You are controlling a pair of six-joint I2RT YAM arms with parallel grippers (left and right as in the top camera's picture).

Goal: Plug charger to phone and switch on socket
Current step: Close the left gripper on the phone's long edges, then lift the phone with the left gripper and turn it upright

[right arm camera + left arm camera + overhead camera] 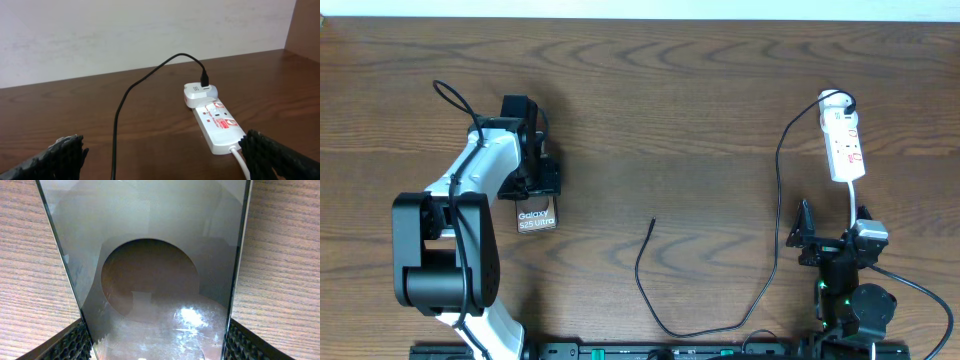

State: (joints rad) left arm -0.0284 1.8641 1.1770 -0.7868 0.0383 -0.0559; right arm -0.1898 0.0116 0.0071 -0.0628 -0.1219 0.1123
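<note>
Grip: left gripper (pixel 539 192) pinches phone (pixel 536 216) across its width, pads (pixel 75 342) on both long edges.
Phone: left side of table (pixel 670 100); long axis far–near, face up.
Right gripper (pixel 835 238): spread wide, holding nothing.
Charger (pixel 116 125): tip mid-table, pointing far; other end in adapter (pixel 197 92).
Socket (pixel 844 148): right side, axis far–near.
</note>
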